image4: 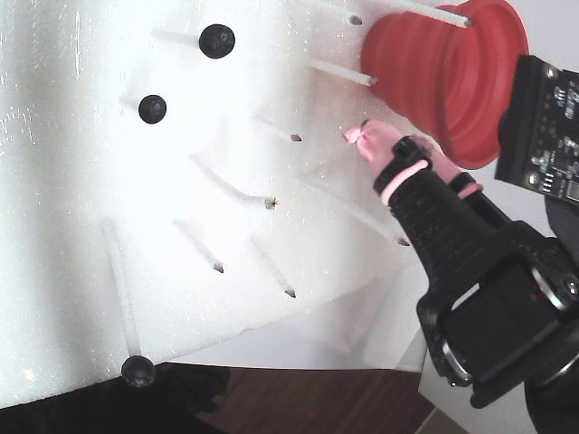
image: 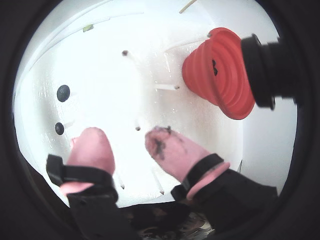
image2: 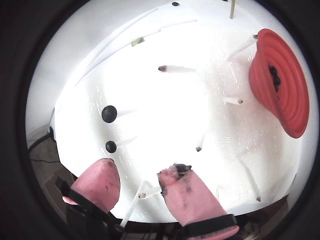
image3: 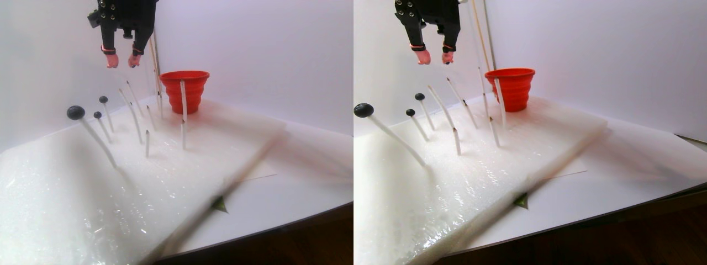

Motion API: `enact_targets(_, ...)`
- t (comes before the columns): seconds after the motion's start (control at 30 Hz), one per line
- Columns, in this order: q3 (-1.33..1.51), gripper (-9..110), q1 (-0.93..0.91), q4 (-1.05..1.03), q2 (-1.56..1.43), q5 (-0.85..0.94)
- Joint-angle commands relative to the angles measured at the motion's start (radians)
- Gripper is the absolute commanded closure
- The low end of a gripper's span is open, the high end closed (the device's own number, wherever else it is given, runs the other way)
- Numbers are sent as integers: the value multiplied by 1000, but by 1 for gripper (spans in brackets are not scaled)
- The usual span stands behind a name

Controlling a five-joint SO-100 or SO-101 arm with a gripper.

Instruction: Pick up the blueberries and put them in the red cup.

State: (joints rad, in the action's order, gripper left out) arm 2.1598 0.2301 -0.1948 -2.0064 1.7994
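My claw [image2: 137,185] hung open and empty between picks, cup [image2: 280,82] at 2 o'clock already holding some, so next I'd drop toward the blueberries [image2: 109,114] at 10 o'clock.

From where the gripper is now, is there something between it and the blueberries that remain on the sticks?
Nothing visible blocks it. The gripper hangs open and empty above the foam; the two nearest blueberries sit exposed on stick tops, with only bare white sticks standing nearby.

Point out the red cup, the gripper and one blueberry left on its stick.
red cup [image2: 292,97]: a wrist view, ribbed inner wall.
gripper [image2: 137,180]: same wrist view, between the open jaws.
blueberry [image2: 109,113]: same wrist view, its middle.
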Motion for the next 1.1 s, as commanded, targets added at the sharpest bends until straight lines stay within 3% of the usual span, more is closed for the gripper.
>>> enact_targets(0.0,-38,85,35,29,-17,-6)
enact_targets(1.07,-57,85,123,232,199,-3)
